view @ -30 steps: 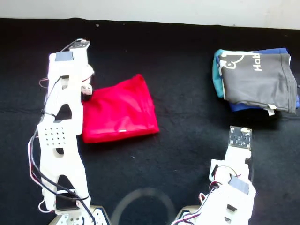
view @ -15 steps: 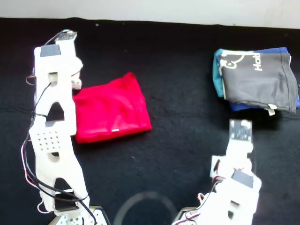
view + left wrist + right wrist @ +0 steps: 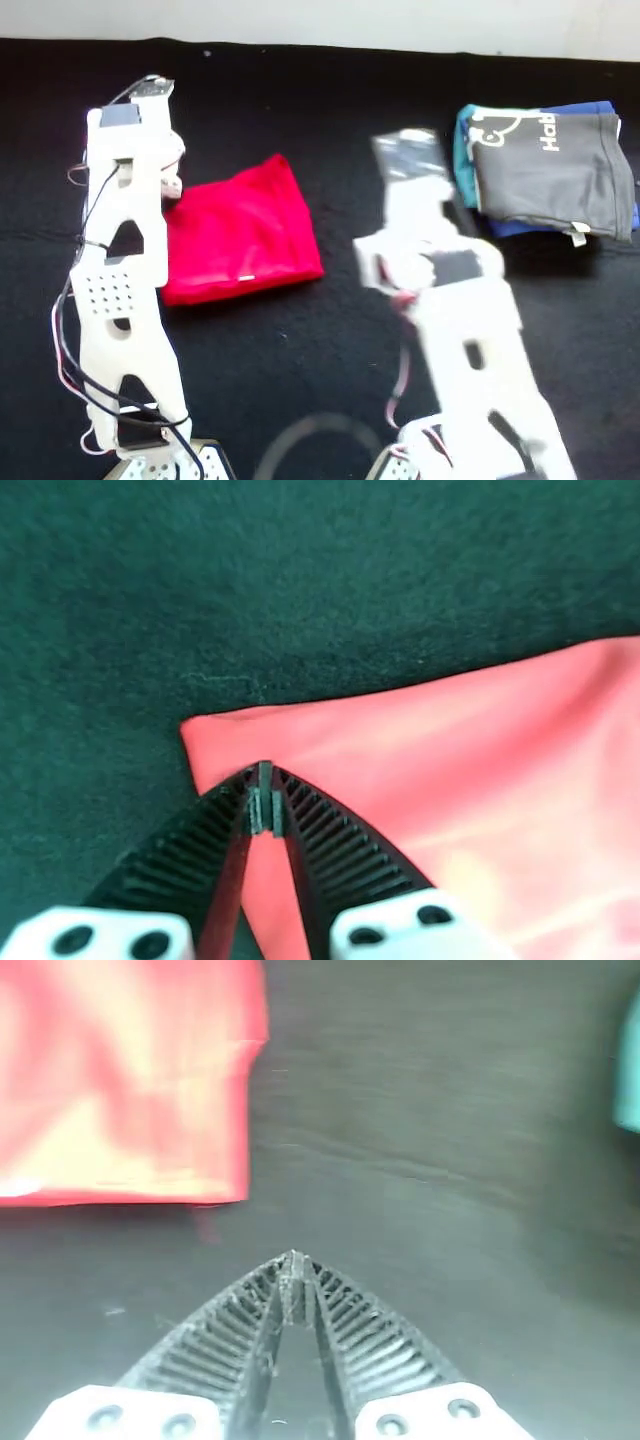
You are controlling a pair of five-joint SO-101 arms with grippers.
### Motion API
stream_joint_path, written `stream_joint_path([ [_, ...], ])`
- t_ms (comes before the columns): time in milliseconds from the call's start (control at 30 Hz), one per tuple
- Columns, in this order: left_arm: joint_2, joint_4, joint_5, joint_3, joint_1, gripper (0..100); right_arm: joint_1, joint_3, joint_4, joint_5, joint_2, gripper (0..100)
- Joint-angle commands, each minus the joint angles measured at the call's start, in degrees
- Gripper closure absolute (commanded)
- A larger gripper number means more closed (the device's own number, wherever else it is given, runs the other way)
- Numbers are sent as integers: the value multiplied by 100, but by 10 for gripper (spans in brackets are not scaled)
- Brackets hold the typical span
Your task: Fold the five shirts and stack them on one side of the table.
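The folded red shirt (image 3: 245,235) lies on the counter (image 3: 330,100) toward 9 o'clock, well apart from the stack of folded shirts (image 3: 545,170) at about 2 o'clock. The left end effector (image 3: 262,810) is closed to a point at the red shirt's corner; I cannot tell whether cloth is caught between the tips. The right end effector (image 3: 292,1285), also pinched closed and holding nothing, hangs over bare counter between shirt and stack. The step looks like carrying the red shirt onto the stack: grip through all layers at two corners, lift evenly so the fold holds, and set it down square.
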Motion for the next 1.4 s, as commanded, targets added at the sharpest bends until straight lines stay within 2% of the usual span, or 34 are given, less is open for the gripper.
stream_joint_path([
  [0,31,-44,26,-57,-13,992,-884,-919,22,-149,1209,992],
  [200,127,-105,26,-57,-22,992,-1446,-1974,-242,-149,2800,992],
  [400,163,-202,26,-57,-13,992,-1710,-2668,-303,-149,3732,992],
  [533,163,-281,18,-40,-84,992,-1640,-2659,-303,-149,4338,992],
  [700,365,-404,-9,-57,-391,992,-1182,-2695,-303,-132,4945,992],
  [867,470,-369,-9,-66,-453,992,-1033,-2738,-259,-114,4787,992],
  [1000,409,-308,9,-66,-593,992,-1068,-2765,-127,-114,4004,992],
  [1200,-497,255,-9,-66,-734,992,-1068,-2844,-233,-105,2844,989],
  [1367,-1358,1037,-9,-31,-690,992,-989,-3679,-268,-105,3301,989],
])
